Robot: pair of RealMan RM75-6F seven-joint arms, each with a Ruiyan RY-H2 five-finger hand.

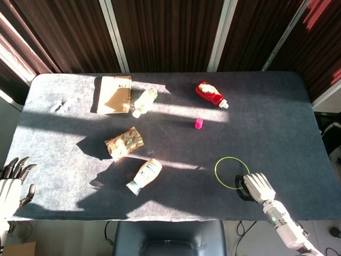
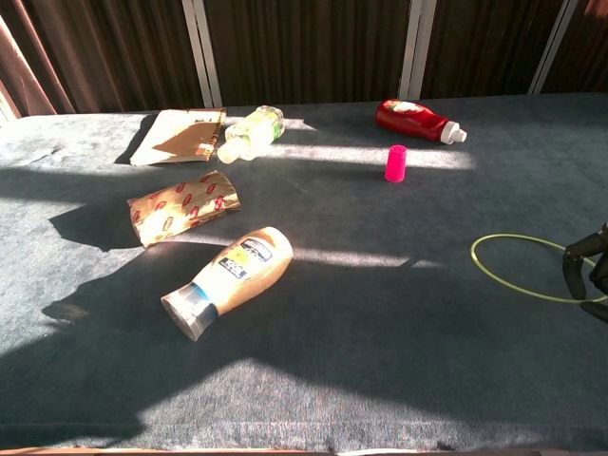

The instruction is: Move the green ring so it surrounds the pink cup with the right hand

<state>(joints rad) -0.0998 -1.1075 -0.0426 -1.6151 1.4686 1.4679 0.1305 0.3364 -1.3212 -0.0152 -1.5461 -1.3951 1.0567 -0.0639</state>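
Observation:
The thin green ring point(image 1: 216, 172) hangs near the table's front right, its near-right edge pinched by my right hand point(image 1: 257, 186). In the chest view the ring point(image 2: 475, 273) looks tilted, lifted slightly off the cloth, with the right hand point(image 2: 587, 271) at the frame's right edge. The small pink cup point(image 1: 198, 124) stands upright farther back and to the left of the ring, clearly apart from it; the chest view shows the cup point(image 2: 395, 162) in a sunlit strip. My left hand point(image 1: 10, 182) stays off the table's front left corner, fingers spread, holding nothing.
A red bottle point(image 1: 210, 94) lies behind the cup. A paper bag point(image 1: 113, 95), a clear bottle point(image 1: 144, 101), a snack packet point(image 1: 124, 143) and a cream bottle point(image 1: 144, 176) lie on the left half of the grey table point(image 1: 277, 117).

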